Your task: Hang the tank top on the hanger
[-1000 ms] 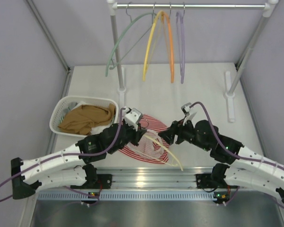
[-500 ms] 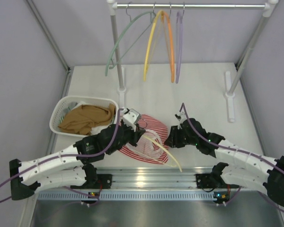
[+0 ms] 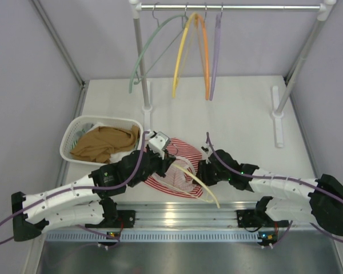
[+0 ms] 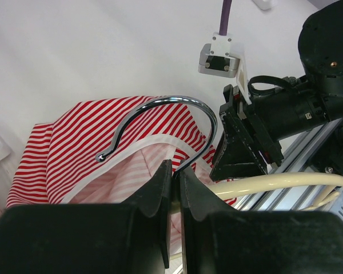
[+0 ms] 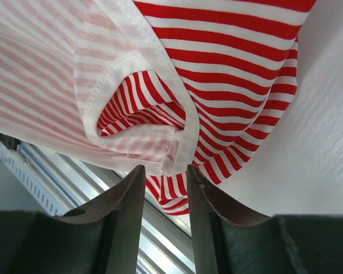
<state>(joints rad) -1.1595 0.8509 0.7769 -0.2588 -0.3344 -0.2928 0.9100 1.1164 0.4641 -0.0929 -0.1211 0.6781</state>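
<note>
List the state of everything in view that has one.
tank top, crumpled on the table
hanger, partly on the tank top, hook neck clamped
left gripper, shut on the hanger
right gripper, jaws part open at the tank top's trim; grip unclear
tan garment, heaped in the basket
rail hangers, hanging

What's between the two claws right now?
In the top view, the striped tank top with the cream hanger lying across it fills the gap between left claw and right claw.
</note>
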